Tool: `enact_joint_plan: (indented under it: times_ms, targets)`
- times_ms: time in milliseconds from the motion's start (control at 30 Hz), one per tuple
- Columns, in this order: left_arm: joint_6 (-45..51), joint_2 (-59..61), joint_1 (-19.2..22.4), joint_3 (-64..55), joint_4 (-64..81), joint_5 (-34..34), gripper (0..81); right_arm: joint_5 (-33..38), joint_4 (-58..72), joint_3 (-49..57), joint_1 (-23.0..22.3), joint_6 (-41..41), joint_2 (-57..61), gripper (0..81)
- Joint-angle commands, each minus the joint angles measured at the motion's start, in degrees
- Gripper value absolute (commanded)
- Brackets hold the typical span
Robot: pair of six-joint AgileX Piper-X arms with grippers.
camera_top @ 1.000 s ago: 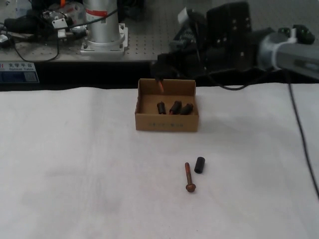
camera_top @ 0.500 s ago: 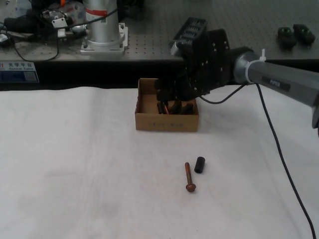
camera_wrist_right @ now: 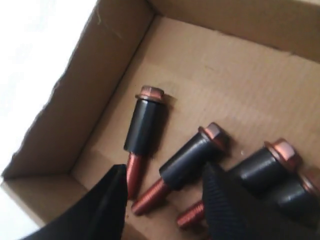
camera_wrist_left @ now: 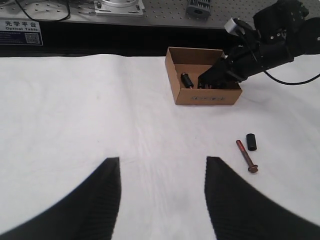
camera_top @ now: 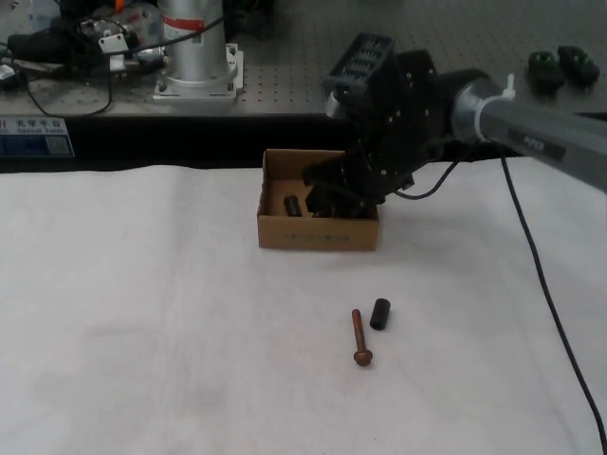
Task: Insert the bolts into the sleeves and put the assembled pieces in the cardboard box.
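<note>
While the right arm (camera_top: 398,123) hangs over the cardboard box (camera_top: 318,234), the right fingers (camera_wrist_right: 112,210) sit low inside the box, spread apart and gripping nothing. Four assembled pieces lie flat on the box floor, each a black sleeve with a copper-coloured bolt through it. The first piece (camera_wrist_right: 146,122) lies nearest a side wall, the second piece (camera_wrist_right: 192,160) and third piece (camera_wrist_right: 260,162) lie beside it, and the fourth piece (camera_wrist_right: 295,195) is partly cut off at the frame edge. On the white-covered worktop (camera_top: 142,313), on the side of the box nearer the arms, a loose bolt (camera_top: 359,336) lies with its head toward the arms. A loose sleeve (camera_top: 380,314) lies just beside its threaded end, not touching it. The left fingers (camera_wrist_left: 95,205) are held wide apart and empty above the worktop, well apart from the box.
</note>
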State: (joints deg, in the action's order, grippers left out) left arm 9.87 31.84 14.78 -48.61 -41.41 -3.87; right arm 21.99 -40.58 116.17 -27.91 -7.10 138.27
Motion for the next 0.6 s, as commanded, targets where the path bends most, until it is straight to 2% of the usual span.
enact_joint_plan:
  times_ms: [0, 200, 400, 567]
  targets:
    - [-3.56, -0.37, -0.26, -0.38, 0.38, 0.62, 37.7, -0.02, -6.89, 0.77, 0.21, 2.37, -5.37, 35.9]
    - [-9.00, -0.37, -0.26, -0.38, 1.29, 0.62, 37.7, -1.77, -22.14, 0.77, -0.62, 7.10, -12.38, 35.8]
    - [-9.00, -0.37, -0.26, -0.38, 1.39, 0.62, 37.7, -9.89, -39.62, 0.36, -1.98, 10.40, -17.71, 35.8]
    - [-9.00, -0.37, -0.26, -0.38, 1.26, 0.41, 37.7, -9.90, -40.83, -8.41, -3.43, 11.28, -24.80, 35.8]
